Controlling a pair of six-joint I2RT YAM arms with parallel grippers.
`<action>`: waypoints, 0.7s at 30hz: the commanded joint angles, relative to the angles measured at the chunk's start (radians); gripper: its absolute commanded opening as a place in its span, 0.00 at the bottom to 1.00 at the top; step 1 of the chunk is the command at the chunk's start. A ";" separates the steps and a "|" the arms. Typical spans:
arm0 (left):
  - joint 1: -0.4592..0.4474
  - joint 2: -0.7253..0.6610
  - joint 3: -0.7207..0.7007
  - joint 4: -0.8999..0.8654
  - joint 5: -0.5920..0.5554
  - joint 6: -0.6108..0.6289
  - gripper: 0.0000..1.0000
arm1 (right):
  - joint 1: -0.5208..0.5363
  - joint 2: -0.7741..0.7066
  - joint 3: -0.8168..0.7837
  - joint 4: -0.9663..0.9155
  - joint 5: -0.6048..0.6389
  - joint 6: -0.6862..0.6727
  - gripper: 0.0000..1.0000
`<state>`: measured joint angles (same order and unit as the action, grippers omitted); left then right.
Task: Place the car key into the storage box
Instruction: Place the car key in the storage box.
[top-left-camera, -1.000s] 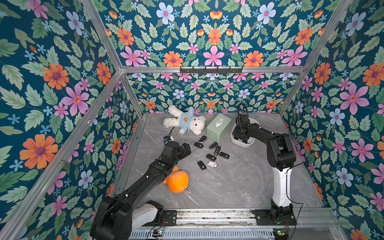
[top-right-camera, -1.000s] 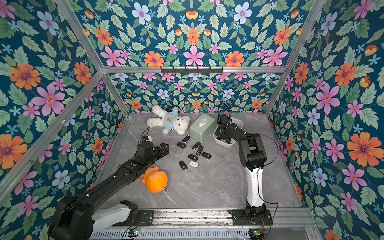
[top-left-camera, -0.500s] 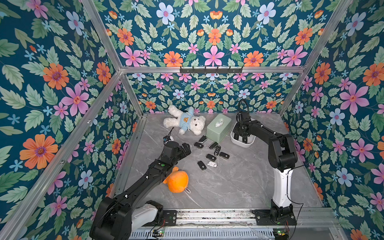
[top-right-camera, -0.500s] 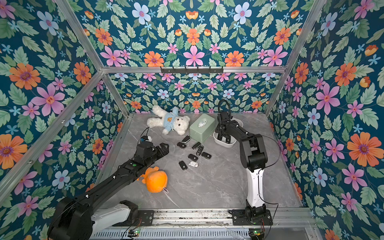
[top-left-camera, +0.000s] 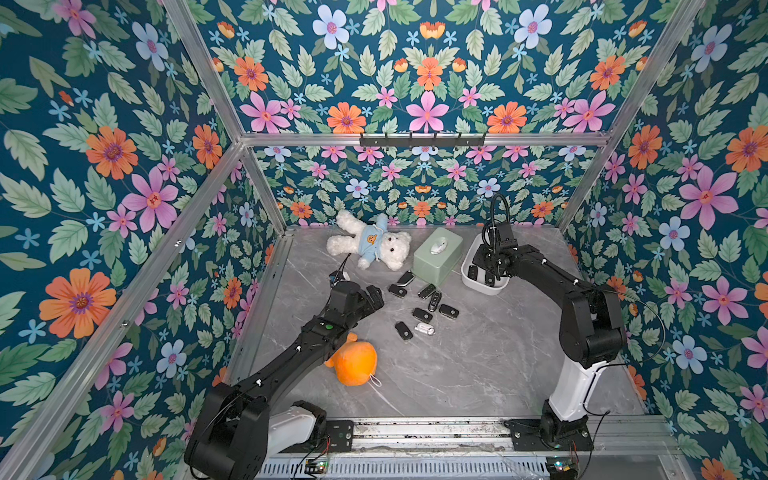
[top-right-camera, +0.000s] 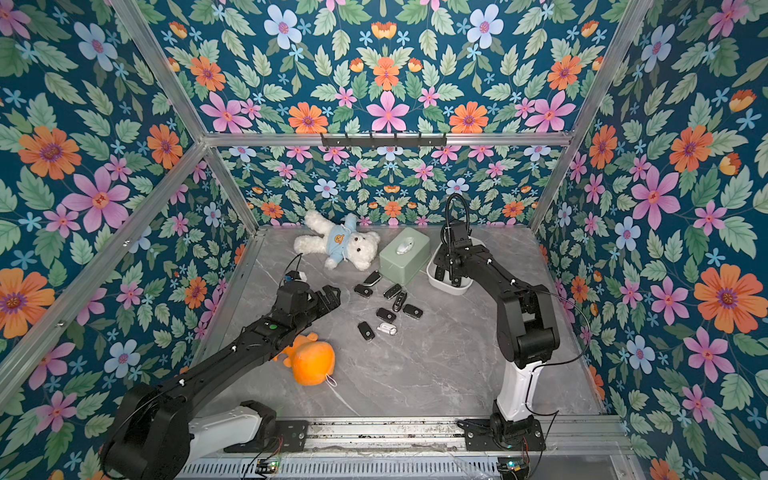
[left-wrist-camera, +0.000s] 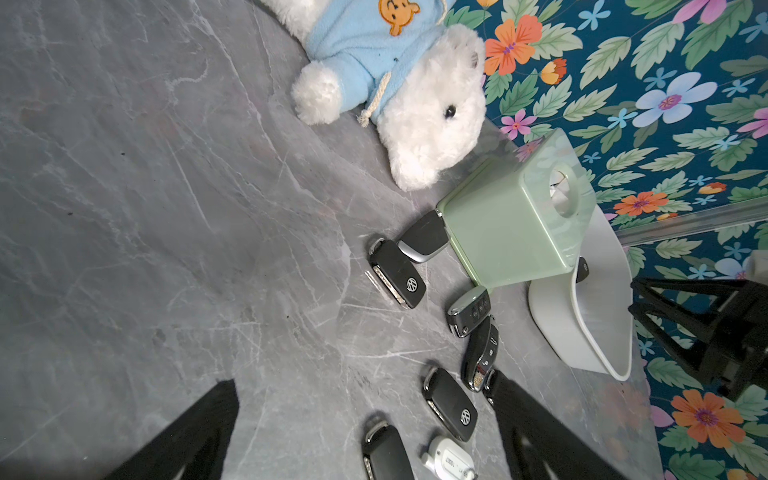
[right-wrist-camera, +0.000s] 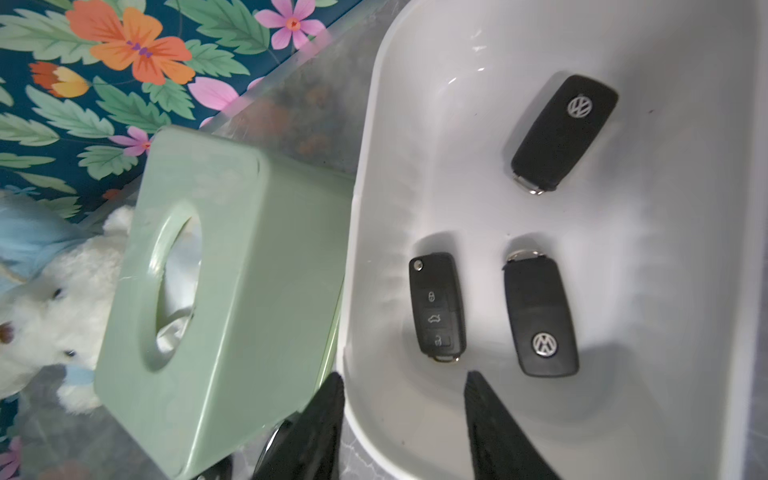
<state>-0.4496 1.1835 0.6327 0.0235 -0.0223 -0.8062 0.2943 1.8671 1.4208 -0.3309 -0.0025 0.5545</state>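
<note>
Marble top (top-left-camera: 478, 365), right fingers (right-wrist-camera: 498, 436) half-open over storage box (right-wrist-camera: 685, 249)

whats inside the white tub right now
Three black car keys lie flat on the floor of the white tub, none touching. A jaw of the right gripper hides a strip of that floor.
</note>
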 joint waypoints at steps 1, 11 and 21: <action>0.002 0.009 0.006 0.026 0.017 -0.005 1.00 | 0.003 -0.020 -0.037 0.110 -0.115 0.020 0.47; 0.000 0.020 0.002 0.027 0.017 -0.003 1.00 | 0.005 0.054 -0.006 0.137 -0.161 0.040 0.40; 0.002 0.014 0.000 0.022 0.009 0.008 0.99 | 0.009 0.137 0.085 0.077 -0.127 0.027 0.35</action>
<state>-0.4496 1.2037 0.6342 0.0296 -0.0013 -0.8089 0.2993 1.9873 1.4834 -0.2272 -0.1478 0.5865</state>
